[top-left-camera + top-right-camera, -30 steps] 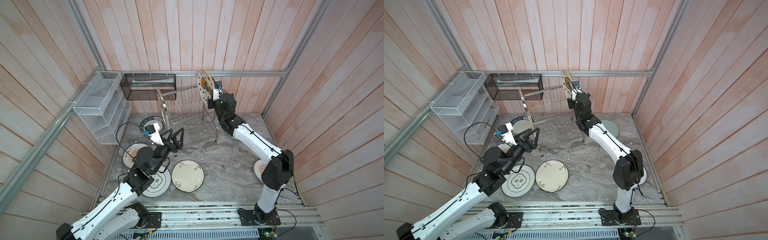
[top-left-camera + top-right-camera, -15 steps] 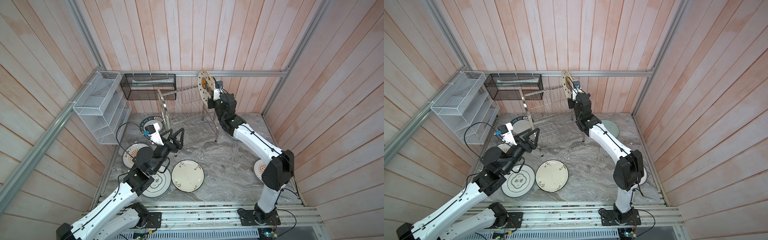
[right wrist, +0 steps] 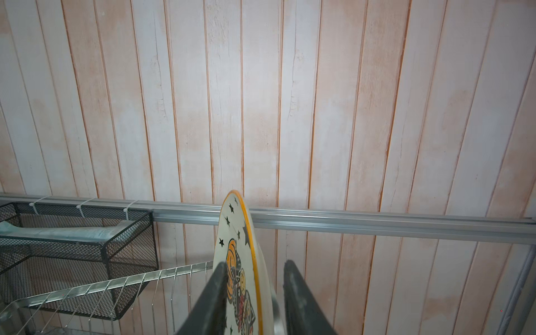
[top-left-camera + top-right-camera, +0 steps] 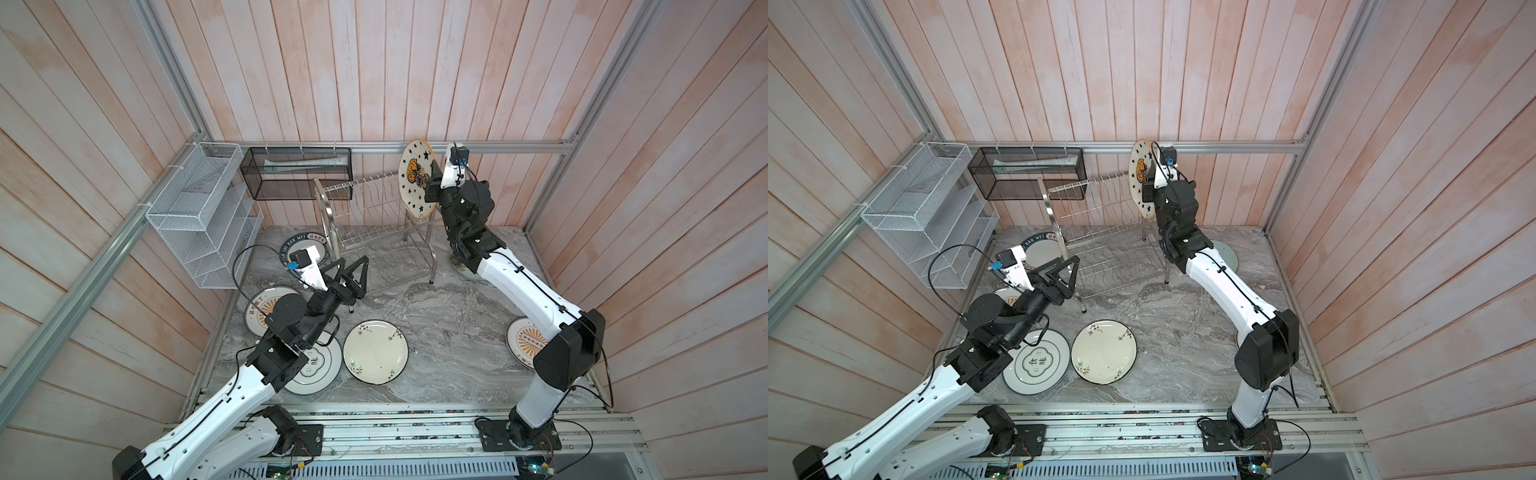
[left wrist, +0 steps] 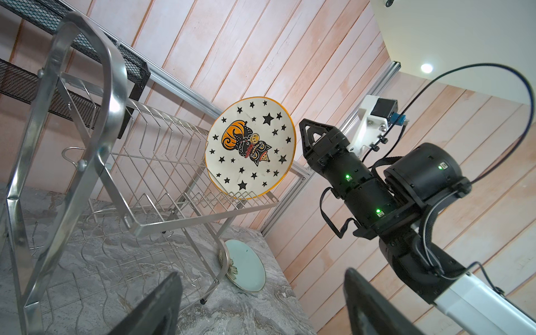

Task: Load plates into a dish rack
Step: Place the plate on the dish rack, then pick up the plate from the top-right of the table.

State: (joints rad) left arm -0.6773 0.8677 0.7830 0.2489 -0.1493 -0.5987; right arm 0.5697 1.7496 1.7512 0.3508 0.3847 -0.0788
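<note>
Right wrist: star plate (image 3: pixel 235 229) upright inside parted right claw (image 3: pixel 255 265)

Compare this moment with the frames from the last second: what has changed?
The right end effector has loosened on the star plate: its jaws have parted, and one finger now stands clear of the plate's back. The plate stands on edge at one end of the dish rack, upper tier, where it was. Unchanged: the left end effector, open and empty, and the plates lying on the table.
</note>
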